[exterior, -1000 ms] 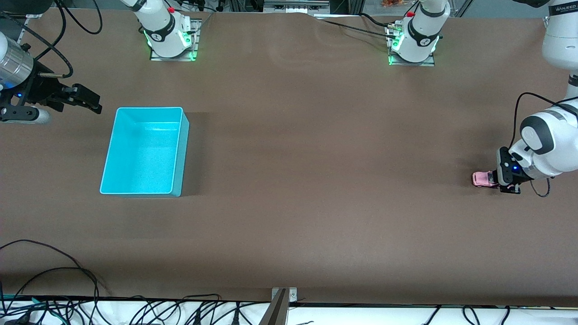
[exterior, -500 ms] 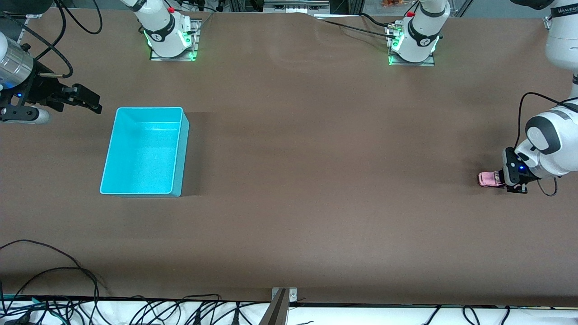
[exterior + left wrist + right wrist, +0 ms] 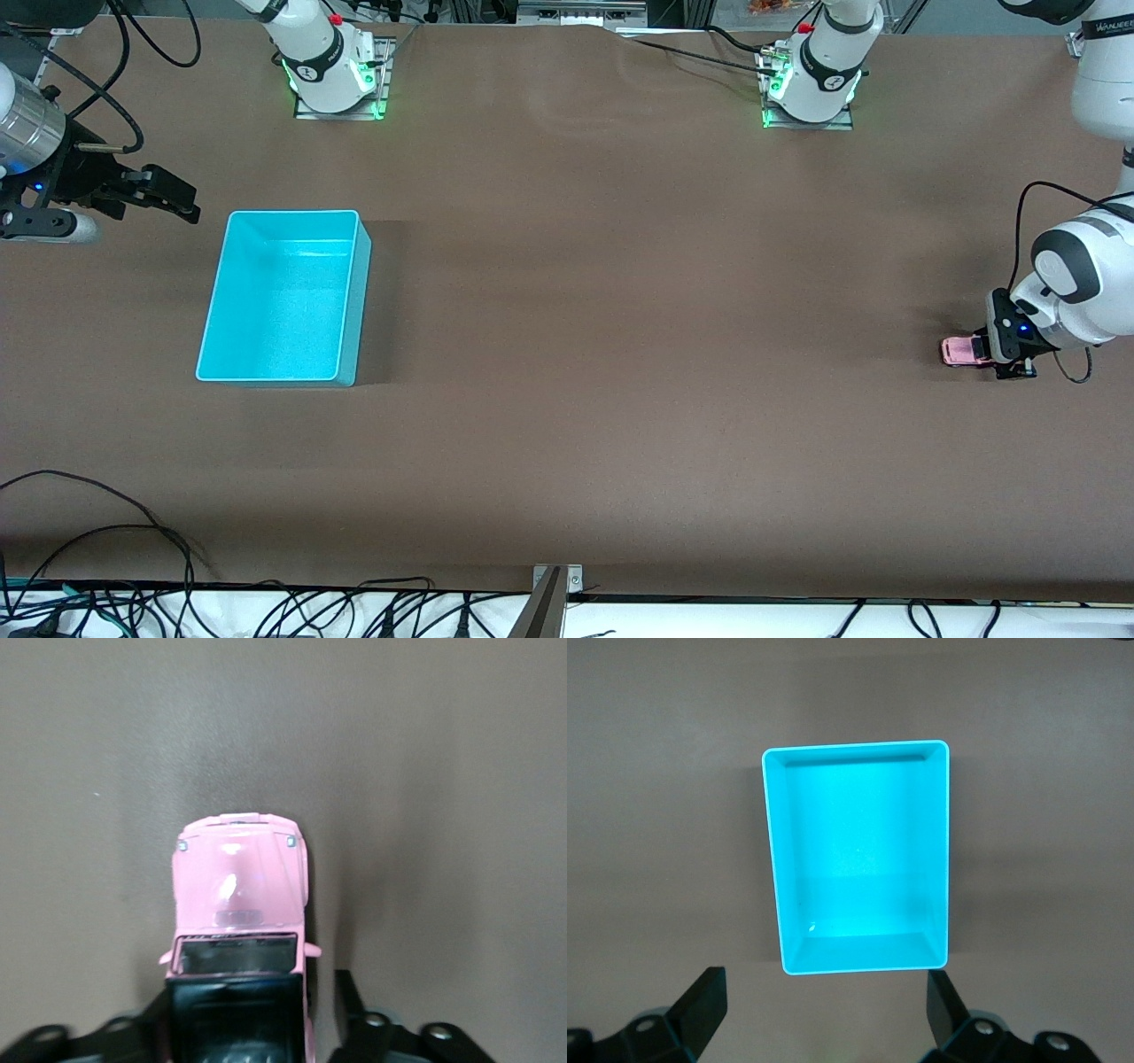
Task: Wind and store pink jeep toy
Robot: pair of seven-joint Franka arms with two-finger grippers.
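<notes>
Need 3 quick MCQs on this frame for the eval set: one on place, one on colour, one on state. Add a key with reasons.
1. Where is the pink jeep toy?
A) in the bin
B) on the table at the left arm's end, at the left pincer
C) in the middle of the table

2. What colour is the bin?
A) cyan
B) red
C) white

3. What state is the right pincer, which hovers beside the bin?
A) shut on the jeep
B) shut on nothing
C) open and empty

Key:
1. B, the jeep sits on the table right at the left pincer.
2. A, the bin's walls and floor are cyan.
3. C, the right wrist view shows its fingers wide apart with nothing between them.
</notes>
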